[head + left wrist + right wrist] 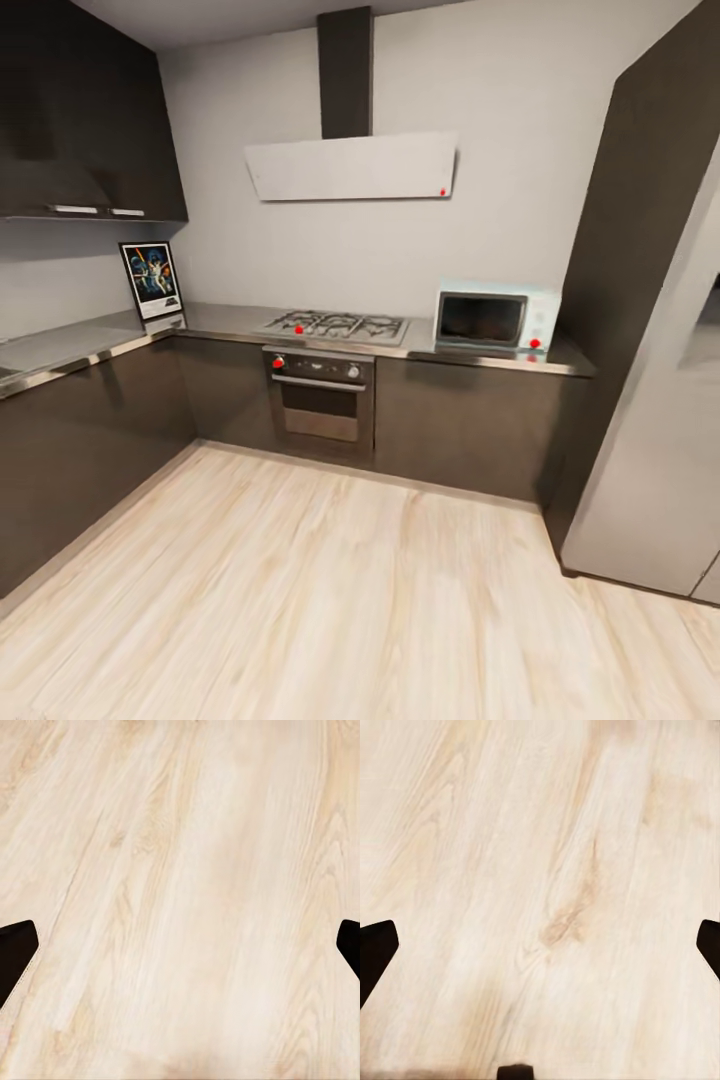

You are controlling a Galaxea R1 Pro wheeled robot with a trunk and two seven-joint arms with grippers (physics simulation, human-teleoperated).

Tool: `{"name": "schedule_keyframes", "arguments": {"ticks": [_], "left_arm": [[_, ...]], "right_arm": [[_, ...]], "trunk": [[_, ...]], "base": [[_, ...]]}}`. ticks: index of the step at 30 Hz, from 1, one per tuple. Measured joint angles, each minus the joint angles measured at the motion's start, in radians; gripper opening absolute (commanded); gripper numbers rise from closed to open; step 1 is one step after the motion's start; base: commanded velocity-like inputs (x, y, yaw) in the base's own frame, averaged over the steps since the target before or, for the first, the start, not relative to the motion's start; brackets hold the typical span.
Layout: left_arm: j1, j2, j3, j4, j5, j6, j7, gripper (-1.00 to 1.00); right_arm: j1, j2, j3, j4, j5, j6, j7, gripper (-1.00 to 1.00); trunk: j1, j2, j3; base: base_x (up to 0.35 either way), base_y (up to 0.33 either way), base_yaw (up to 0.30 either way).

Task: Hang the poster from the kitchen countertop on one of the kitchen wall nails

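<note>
The poster stands upright in the far left corner of the kitchen countertop, leaning against the wall; it has a black frame, white border and blue-black artwork. The dark glossy counter runs in an L along the back and left walls. My left gripper is open, its dark fingertips at the frame's sides over pale wood floor. My right gripper is open too, its fingertips wide apart above the floor, with nothing between them.
A silver gas hob sits mid-counter above an oven. A microwave stands at the right end. A white hood hangs above. A tall dark cabinet and a grey fridge flank the right. Wood floor stretches ahead.
</note>
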Motion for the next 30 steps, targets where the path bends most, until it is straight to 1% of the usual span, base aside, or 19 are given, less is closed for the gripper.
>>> {"name": "schedule_keyframes", "arguments": {"ticks": [14, 30], "left_arm": [[0.0, 0.0, 0.0, 0.0, 0.0, 0.0, 0.0, 1.0], [0.0, 0.0, 0.0, 0.0, 0.0, 0.0, 0.0, 1.0]], "right_arm": [[0.0, 0.002, 0.0, -0.001, 0.0, -0.001, -0.001, 1.0], [0.0, 0.002, 0.0, -0.001, 0.0, -0.002, -0.003, 1.0]], "trunk": [[0.0, 0.0, 0.0], [0.0, 0.0, 0.0]], "base": [[0.318, 0.0, 0.294], [0.053, 0.0, 0.294]]}}
